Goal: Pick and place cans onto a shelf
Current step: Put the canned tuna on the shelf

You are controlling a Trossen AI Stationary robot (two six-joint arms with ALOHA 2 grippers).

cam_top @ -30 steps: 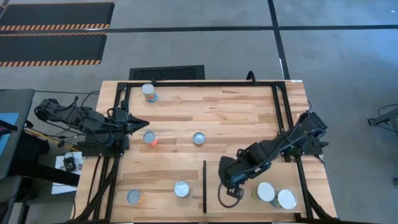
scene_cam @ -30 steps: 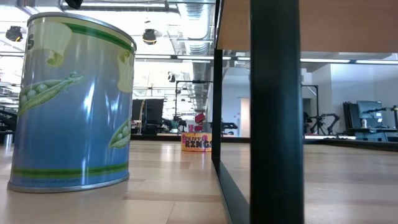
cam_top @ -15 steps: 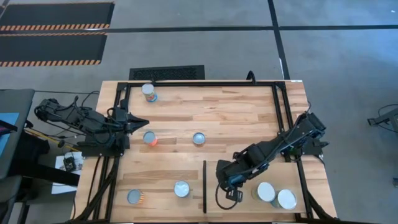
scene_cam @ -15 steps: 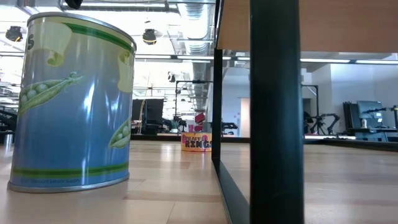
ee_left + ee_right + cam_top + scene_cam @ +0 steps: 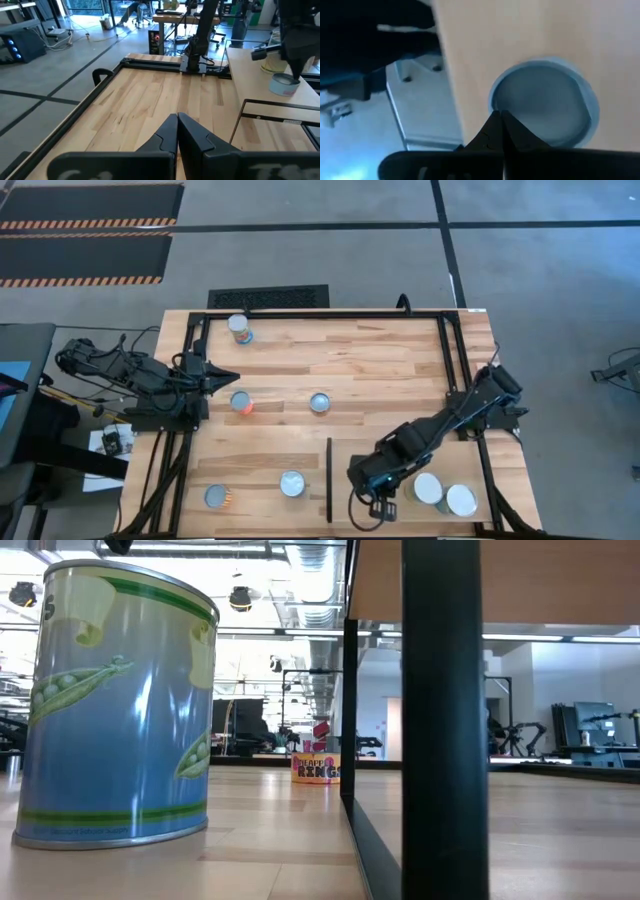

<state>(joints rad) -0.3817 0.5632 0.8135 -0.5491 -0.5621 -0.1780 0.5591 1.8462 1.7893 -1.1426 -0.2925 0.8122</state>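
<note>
My right gripper hangs shut over the left part of the raised pale shelf, pointing steeply down. Just below its fingertips stands a pale blue can with a silver top, near the shelf's edge; the left wrist view shows this can under the right arm. Two white-topped cans stand on the shelf to the right of the gripper. My left gripper waits shut above the table's left edge, holding nothing. My right gripper's shut fingertips come from above, slanting, and stand over the rim of the can's top on the side nearest the shelf's edge. I cannot tell whether they touch it. The can stands upright on the shelf.
Several cans stand on the lower tabletop: far left, two in the middle, a blue pea can and another near the front. A thin black divider edges the shelf's left side.
My right gripper has moved a little toward the table's near edge over the shelf and has tipped further downward. The cans in view stay where they were.
</note>
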